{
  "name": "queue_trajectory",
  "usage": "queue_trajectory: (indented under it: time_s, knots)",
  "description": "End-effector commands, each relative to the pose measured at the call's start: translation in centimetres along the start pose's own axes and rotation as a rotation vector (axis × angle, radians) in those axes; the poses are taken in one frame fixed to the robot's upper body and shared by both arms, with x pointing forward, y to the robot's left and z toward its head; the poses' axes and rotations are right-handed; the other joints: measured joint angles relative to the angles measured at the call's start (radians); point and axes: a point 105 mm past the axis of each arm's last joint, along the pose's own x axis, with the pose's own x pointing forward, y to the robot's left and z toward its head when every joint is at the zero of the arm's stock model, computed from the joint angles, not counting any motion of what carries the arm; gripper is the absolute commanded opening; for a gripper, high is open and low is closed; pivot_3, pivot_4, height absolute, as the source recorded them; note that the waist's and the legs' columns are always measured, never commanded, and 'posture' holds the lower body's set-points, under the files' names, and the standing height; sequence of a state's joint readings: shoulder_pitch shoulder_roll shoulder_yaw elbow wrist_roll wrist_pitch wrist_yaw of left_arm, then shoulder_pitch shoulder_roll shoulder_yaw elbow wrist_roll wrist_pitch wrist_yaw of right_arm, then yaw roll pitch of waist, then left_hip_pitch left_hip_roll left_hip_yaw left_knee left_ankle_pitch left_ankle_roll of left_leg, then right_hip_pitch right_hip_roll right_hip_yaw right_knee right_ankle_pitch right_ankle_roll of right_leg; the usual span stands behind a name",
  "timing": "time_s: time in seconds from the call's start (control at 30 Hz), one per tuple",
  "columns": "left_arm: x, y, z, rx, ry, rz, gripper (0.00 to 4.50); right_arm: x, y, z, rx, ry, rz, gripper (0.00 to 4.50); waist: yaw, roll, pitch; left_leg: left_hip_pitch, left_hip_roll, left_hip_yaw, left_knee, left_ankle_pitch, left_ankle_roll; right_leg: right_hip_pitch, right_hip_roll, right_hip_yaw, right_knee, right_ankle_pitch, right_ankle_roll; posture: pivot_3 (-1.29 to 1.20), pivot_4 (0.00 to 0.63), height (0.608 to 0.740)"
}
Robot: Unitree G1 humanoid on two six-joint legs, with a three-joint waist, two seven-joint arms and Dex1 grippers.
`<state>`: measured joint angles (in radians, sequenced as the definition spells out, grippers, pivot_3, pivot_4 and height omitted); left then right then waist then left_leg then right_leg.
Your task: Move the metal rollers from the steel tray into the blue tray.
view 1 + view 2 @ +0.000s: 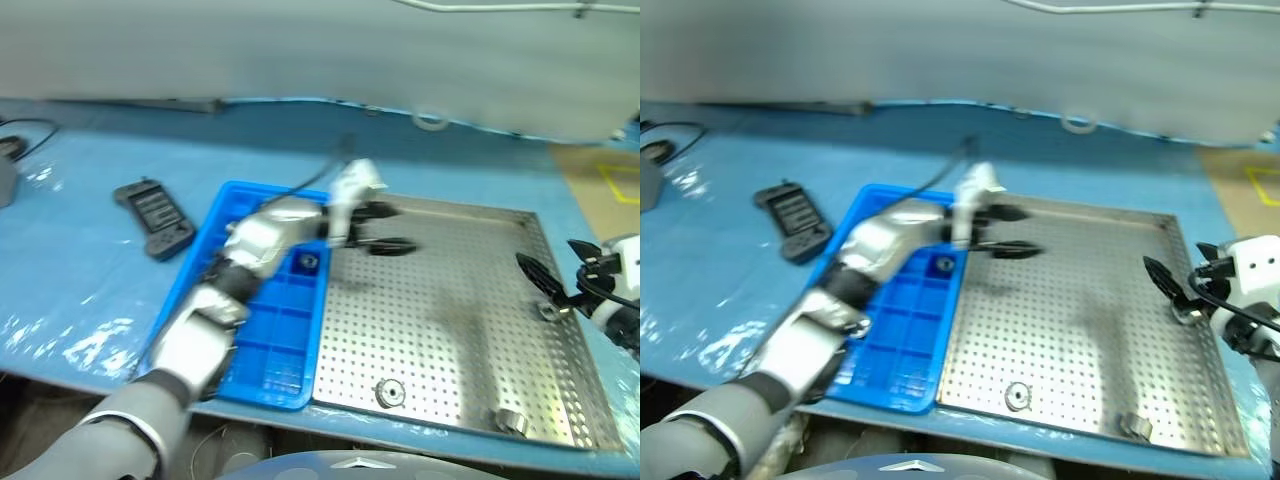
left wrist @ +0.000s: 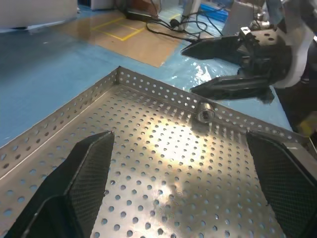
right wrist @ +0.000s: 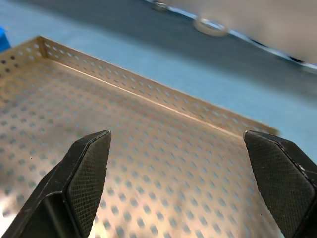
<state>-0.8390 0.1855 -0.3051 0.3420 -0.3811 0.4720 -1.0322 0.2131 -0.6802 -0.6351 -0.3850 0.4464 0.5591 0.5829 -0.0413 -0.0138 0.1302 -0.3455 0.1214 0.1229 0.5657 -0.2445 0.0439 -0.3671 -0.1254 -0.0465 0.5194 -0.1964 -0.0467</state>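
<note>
metal rollers, the small shiny silver rings with a dark hole in the middle, are what this is about, and three of them sit in the big shallow square steel tray [image 1: 460, 300] with the perforated floor: one [image 1: 390, 393] near the front rim left of the middle, one [image 1: 511, 421] in the front right corner area, and one [image 1: 547, 311] tucked against the right rim. one more roller [image 1: 307, 263] already sits in a compartment of the bright blue plastic grid tray [image 1: 225, 215], which lies right along the steel tray's left edge. the right gripper [image 1: 545, 280] hovers at the right rim with its black fingers spread apart and nothing between them, and that rim roller is just beside its tips, so i'd say the right arm is the closer one for it. the left gripper [image 1: 385, 228] is also wide apart and empty, reaching over the blue tray to the steel tray's back left area and pointing across towards the right; in the left wrist view the rim roller [image 2: 204, 115] is well ahead of it, close under the right gripper [image 2: 210, 67]. the rim roller looks like it lies on its side, though it's too small to be sure. the rim crowds it on one side; the tray floor on its left is bare, so there's room to come in from there.
</note>
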Motion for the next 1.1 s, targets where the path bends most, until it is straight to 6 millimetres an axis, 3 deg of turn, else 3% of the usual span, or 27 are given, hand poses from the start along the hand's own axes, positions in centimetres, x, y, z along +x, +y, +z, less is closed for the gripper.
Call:
queue_trajectory:
  time_s: [0.03, 0.17, 0.27, 0.43, 0.67, 0.83, 1.1]
  knots:
    - [-4.6, -0.6, -1.2, 0.026, -0.026, -0.036, 4.48, -1.3, -0.7, 0.2, -0.002, -0.012, -0.06, 4.5, -0.027, -0.002, -0.001, 0.0, 0.004, 0.0, -0.001, 0.0, 0.0, -0.001, 0.002, -0.003, -0.004, 0.004, 0.006, -0.37, 0.15, 0.74]
    - [-4.4, -1.2, -1.5, 0.03, -0.035, -0.052, 4.48, -2.0, -1.6, -1.1, 0.027, 0.024, -0.112, 4.5, -0.013, 0.0, 0.0, -0.003, 0.005, 0.001, 0.001, 0.002, -0.004, 0.001, 0.0, -0.005, -0.007, 0.004, 0.005, -0.38, 0.15, 0.74]
    - [-4.3, -1.4, -1.9, 0.029, -0.03, -0.054, 4.48, -2.0, -0.9, -1.2, 0.049, 0.017, -0.09, 4.5, -0.004, 0.0, 0.0, -0.001, 0.009, 0.022, 0.002, 0.002, -0.002, 0.006, 0.0, 0.011, -0.006, 0.0, -0.002, -0.38, 0.15, 0.74]
    - [-4.1, -1.5, -2.2, 0.021, -0.032, -0.049, 4.48, -1.8, -0.5, -1.4, 0.056, 0.02, -0.081, 4.5, -0.022, 0.0, 0.0, -0.004, 0.007, 0.029, 0.004, -0.001, 0.004, 0.0, 0.0, 0.02, -0.005, 0.0, -0.002, -0.38, 0.15, 0.74]
    - [-5.0, -0.1, -1.4, 0.047, -0.061, 0.018, 4.48, -1.6, -0.5, -2.6, 0.074, 0.064, -0.076, 4.5, -0.027, 0.0, 0.0, -0.004, 0.008, 0.03, 0.004, -0.001, 0.005, -0.002, 0.0, 0.021, -0.003, 0.0, -0.002, -0.36, 0.15, 0.74]
    - [-5.2, 0.3, -1.0, 0.057, -0.074, 0.042, 4.48, -0.9, -0.1, -5.3, 0.146, 0.106, -0.087, 4.5, -0.026, -0.001, -0.001, -0.004, 0.008, 0.03, 0.004, -0.001, 0.004, -0.001, 0.0, 0.021, -0.004, 0.0, -0.002, -0.34, 0.15, 0.74]
    - [-5.3, -0.4, -0.5, 0.055, -0.085, 0.043, 4.48, 0.3, -1.1, -6.9, 0.127, 0.13, -0.12, 4.5, -0.023, -0.001, -0.001, -0.005, 0.008, 0.03, 0.004, -0.001, 0.005, -0.003, 0.0, 0.021, -0.002, 0.0, -0.002, -0.31, 0.15, 0.74]
